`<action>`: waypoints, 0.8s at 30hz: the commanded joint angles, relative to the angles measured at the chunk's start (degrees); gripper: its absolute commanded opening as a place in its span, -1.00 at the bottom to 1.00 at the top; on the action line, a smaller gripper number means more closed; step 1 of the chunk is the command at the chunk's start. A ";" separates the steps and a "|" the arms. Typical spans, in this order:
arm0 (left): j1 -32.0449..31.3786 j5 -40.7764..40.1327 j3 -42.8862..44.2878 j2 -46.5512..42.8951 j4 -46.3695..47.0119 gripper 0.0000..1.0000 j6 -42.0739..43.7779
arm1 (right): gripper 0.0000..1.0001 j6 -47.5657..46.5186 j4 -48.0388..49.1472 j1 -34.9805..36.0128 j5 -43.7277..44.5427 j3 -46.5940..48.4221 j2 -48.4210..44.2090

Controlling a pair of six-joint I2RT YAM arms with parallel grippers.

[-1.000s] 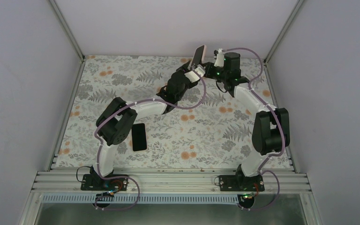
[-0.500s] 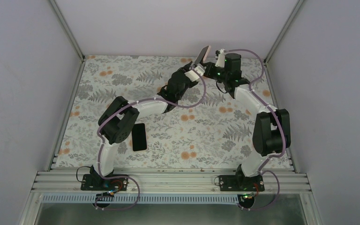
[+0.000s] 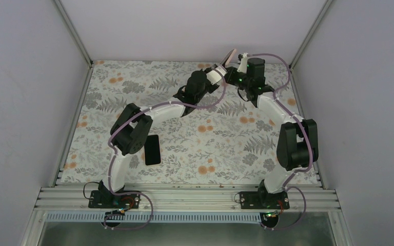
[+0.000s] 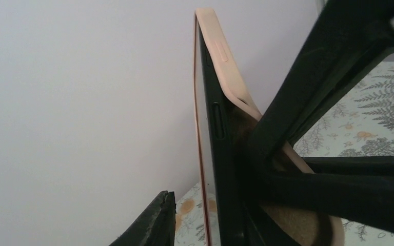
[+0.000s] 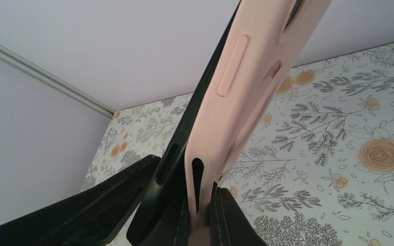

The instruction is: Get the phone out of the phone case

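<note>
A pink phone case (image 3: 230, 55) with a black phone in it is held in the air at the far back of the table, between both grippers. My right gripper (image 3: 233, 75) is shut on the case's lower edge; the right wrist view shows the pink case (image 5: 246, 77) pinched at my right gripper (image 5: 200, 220), with the black phone (image 5: 184, 138) along its left side. My left gripper (image 3: 219, 72) is open beside it. In the left wrist view the case (image 4: 220, 46) and phone (image 4: 216, 123) stand edge-on, and one left finger (image 4: 156, 220) stands apart from the screen side.
A second black phone (image 3: 152, 149) lies flat on the floral table (image 3: 225, 148) near the left arm's elbow. The back wall (image 3: 184, 31) is close behind the held case. Side walls flank the table.
The held case and phone have tilted over more. The left gripper has begun to close; the right gripper has kept its hold.
</note>
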 commanded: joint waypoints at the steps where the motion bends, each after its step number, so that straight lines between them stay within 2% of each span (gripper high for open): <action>1: 6.43 -2.40 3.94 3.33 -6.17 -0.47 -2.39 | -0.94 -1.91 -2.50 2.83 -16.97 1.20 -4.11; 8: 7.83 -0.05 3.59 2.51 -5.46 -0.81 -1.43 | -0.94 -3.82 -3.70 2.78 -18.13 1.67 -3.09; 15: 8.77 0.54 0.18 0.07 -3.33 -0.83 -0.08 | -0.94 -7.83 -8.95 0.98 -16.41 4.64 -0.82; 24: 11.76 2.45 -3.81 -4.57 -2.94 -0.89 2.16 | -0.94 -13.66 -12.44 -3.51 -12.48 3.98 -1.04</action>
